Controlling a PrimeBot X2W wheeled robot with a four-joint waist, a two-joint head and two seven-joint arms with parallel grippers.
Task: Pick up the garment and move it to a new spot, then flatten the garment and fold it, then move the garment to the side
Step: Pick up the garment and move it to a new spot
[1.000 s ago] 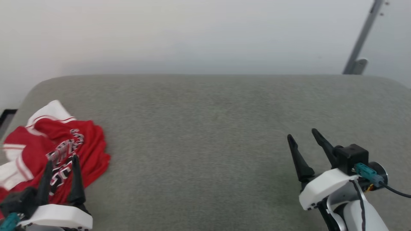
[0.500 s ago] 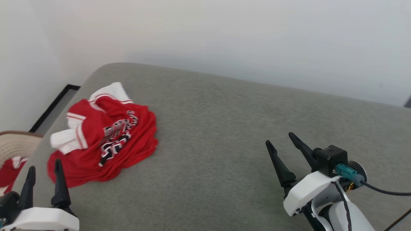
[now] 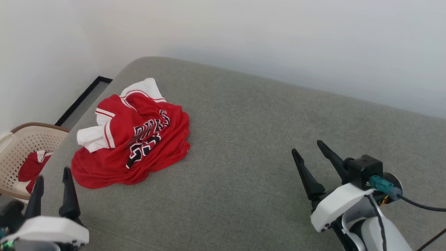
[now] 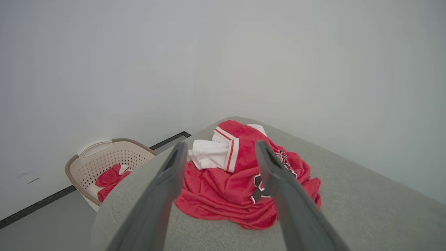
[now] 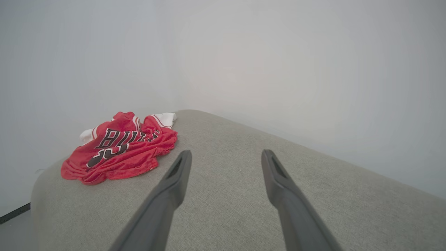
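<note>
The garment [image 3: 129, 150] lies crumpled near the far left corner of the grey cushioned surface [image 3: 244, 167], not yet picked up. The left pincer [image 3: 53, 174], just short of it, and the right pincer [image 3: 307, 146], well apart, both stand open and empty. The next move is probably for the left one to reach forward and pinch the cloth.

The light is soft, even and quite bright, with no glare. In the head view the plain white wall [image 3: 278, 31] turns greyer toward the right. The crumpled red and white jersey garment [image 3: 132, 139] throws only a thin, weak shadow on the grey fabric-covered tabletop [image 3: 244, 132]. The left pincer [image 3: 52, 174] looks a little smeared there. In the left wrist view the long dark fingers [image 4: 163, 198] near the lens are out of focus, and the tabletop edge bends.
</note>
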